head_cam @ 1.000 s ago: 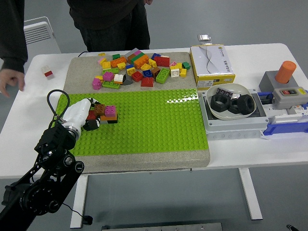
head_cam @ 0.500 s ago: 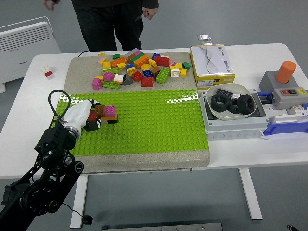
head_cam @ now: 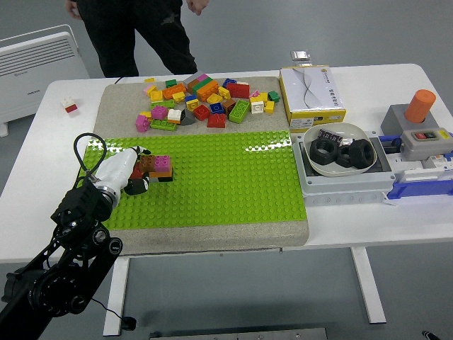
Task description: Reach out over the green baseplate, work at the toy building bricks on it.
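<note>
Head view, sole view. Item: small cluster of toy building bricks (head_cam: pixel 157 167), pink and brown on top with orange and black beneath, seated near the left end of the green baseplate (head_cam: pixel 226 184). Handling, as judged: light, rigid moulded plastic, smooth-sided and somewhat slippery; not fragile, but stud-locked to the plate, so likely to resist a straight lift and come free better with a pinch across opposite side walls and a slight rocking pull. Left hand (head_cam: pixel 129 174): white-shelled, lying on the baseplate with its fingers curled against the cluster's left side; contact appears made, but whether the fingers truly clamp the bricks cannot be told. Right hand: not in view. Stock: loose pile of mixed-colour bricks (head_cam: pixel 205 100) on the grey mat (head_cam: pixel 117 106) beyond the baseplate, well apart from the hand. Surface: white table (head_cam: pixel 368 219), with the baseplate laid on the mat; the studded surface gives a firm seat. Right side: yellow box (head_cam: pixel 311 88); a white bowl (head_cam: pixel 340 149) holding black nuts, set in a grey tray; an orange-capped button unit (head_cam: pixel 419 117). One small red-and-white brick (head_cam: pixel 70 106) lies alone at far left. Room: grey floor, white panel heater (head_cam: pixel 39 57) at upper left, and a person (head_cam: pixel 138 32) standing at the far side, hands off the table.
</note>
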Robot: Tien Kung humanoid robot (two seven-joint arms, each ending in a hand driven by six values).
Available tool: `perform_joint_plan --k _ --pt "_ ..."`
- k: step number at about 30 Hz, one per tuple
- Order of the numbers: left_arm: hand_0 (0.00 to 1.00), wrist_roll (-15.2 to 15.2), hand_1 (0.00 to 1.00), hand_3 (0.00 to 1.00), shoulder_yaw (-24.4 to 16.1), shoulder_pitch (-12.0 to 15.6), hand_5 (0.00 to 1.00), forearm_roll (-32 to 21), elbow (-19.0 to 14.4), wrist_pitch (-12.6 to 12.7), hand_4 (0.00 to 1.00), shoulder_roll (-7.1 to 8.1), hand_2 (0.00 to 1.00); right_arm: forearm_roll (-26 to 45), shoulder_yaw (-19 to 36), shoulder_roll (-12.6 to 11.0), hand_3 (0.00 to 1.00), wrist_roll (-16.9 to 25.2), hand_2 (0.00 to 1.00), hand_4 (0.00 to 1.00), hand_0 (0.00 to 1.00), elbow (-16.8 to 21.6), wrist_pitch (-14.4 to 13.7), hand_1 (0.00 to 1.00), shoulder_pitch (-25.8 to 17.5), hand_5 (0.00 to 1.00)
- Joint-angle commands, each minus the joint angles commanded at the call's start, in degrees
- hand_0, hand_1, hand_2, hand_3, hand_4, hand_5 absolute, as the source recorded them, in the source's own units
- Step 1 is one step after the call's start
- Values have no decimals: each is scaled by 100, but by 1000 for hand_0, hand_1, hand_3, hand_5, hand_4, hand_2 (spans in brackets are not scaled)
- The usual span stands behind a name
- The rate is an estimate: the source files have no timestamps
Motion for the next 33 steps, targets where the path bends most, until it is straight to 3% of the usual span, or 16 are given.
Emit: perform_joint_plan --k 7,8,13,14,15,19,20,25,26,31,33 --pt "894 -15 876 845 -59 13 2 42 -66 -204 616 15 832 0 0 -1 705 -1 715 717 673 2 1 640 -2 996" --pt "901 -21 890 862 -75 16 2 51 -83 -244 706 19 853 0 0 -1 707 -3 715 712 673 4 2 639 -2 993" --pt "901 -41 890 862 -207 50 2 180 -276 -375 706 65 853 0 0 -1 707 -38 715 712 673 46 25 639 -2 993" --pt "917 -48 906 893 -241 65 62 232 -354 -369 902 82 889 0 0 -2 716 -43 713 706 672 51 29 640 -4 988" --pt "917 -68 906 893 -267 82 62 289 -433 -333 902 101 889 0 0 -3 716 -46 713 706 672 55 31 640 -6 988" --pt "917 -313 906 893 -303 226 62 450 -856 76 902 261 889 0 0 -7 716 -52 713 706 672 65 39 640 -17 988" --pt "946 -401 938 690 -285 288 384 450 -978 214 966 316 906 0 0 -8 715 -52 713 706 672 66 41 640 -21 987" --pt "946 -740 938 690 29 561 384 450 -1355 910 966 515 906 0 0 -9 715 -48 713 706 672 67 48 640 -40 987" --pt "964 -774 927 629 96 583 603 450 -1345 1027 972 523 899 0 0 -8 715 -47 714 704 672 67 48 640 -40 987" --pt "964 -796 927 629 416 628 603 450 -1151 1610 972 498 899 0 0 2 715 -41 714 704 672 65 48 640 -40 987" --pt "995 -764 931 620 513 622 631 450 -1094 1712 981 510 897 0 0 2 714 -41 714 704 672 64 48 638 -40 989"
